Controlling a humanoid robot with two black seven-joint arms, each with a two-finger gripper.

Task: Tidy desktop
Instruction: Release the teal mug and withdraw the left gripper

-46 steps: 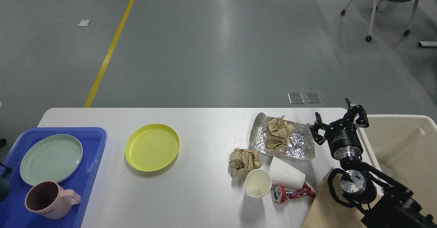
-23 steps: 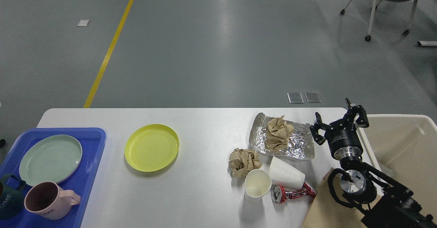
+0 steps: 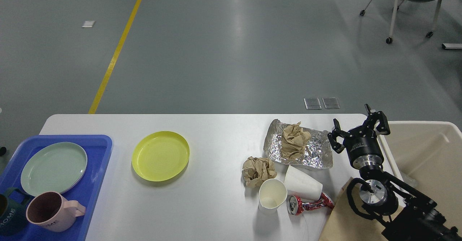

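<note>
Nearest, crushed red can [image 3: 309, 204] and two paper cups [image 3: 272, 195] beside brown paper sheet [image 3: 343, 221] (cut off at bottom edge). Farther, right gripper [image 3: 358, 128], fingers spread and empty, hovering over white desktop [image 3: 216, 197] between foil tray [image 3: 299, 149] and cream bin [image 3: 427, 158]. Best approach: lower squarely onto one crumpled wad [image 3: 257, 171], clear of neighbours. Left gripper unseen; dark mug [image 3: 9, 215] cropped at left.

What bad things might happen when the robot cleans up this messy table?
The upright paper cup stands touching the tipped cup and crushed can, so grabbing one may knock over the others. The crumpled paper sits loose on the foil and might roll off if that is lifted. The open right gripper hovers beside the foil and may snag it.
</note>
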